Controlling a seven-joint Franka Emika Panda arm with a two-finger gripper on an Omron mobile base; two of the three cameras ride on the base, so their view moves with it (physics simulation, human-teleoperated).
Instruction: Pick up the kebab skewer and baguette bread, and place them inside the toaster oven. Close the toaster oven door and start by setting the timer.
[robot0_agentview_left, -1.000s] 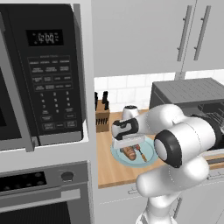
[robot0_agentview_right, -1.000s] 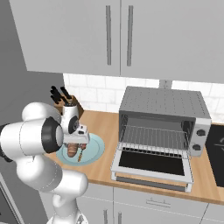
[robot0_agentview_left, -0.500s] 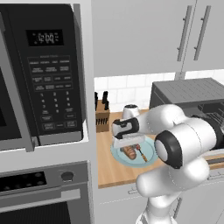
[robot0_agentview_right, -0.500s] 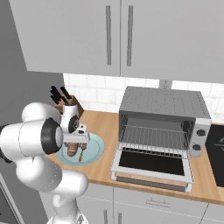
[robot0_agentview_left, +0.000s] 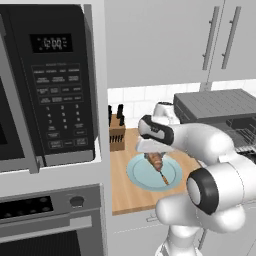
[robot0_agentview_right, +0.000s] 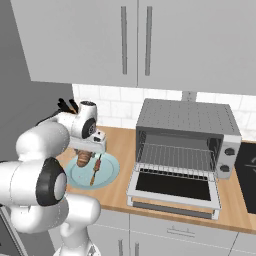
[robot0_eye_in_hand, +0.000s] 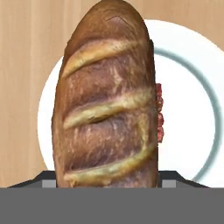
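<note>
Golden-brown and slashed across its crust, one short baguette bread loaf (robot0_eye_in_hand: 107, 96) is held in the gripper, lifted above the one round pale-blue plate (robot0_agentview_left: 142, 175) I can see on the wooden desk (robot0_agentview_right: 120, 145). I count one thin kebab skewer (robot0_agentview_right: 95, 171) with red and brown chunks on the same plate; in the hand view its red chunks peek out along the loaf's right edge.

The white arm's two-finger gripper (robot0_agentview_right: 86, 153) points down directly over the loaf. In the hand view the loaf runs lengthwise up the middle of the picture and covers the fingertips, and the gripper is pinching it.

One boxy dark grey toaster oven (robot0_agentview_right: 187, 117) with a ribbed top stands on the desk to the right of the plate, apart from it. Its one silver-framed toaster oven door (robot0_agentview_right: 172, 187) with dark glass is folded down flat, and one wire rack (robot0_agentview_right: 175, 155) shows inside. I count two round silver knobs (robot0_agentview_right: 229, 151) on its right panel.

One wooden knife block (robot0_agentview_left: 116, 135) with dark handles stands at the back, near the tiled wall. One black microwave (robot0_agentview_left: 47, 85) with a keypad sits left of the desk, above one built-in steel oven (robot0_agentview_left: 50, 220).
</note>
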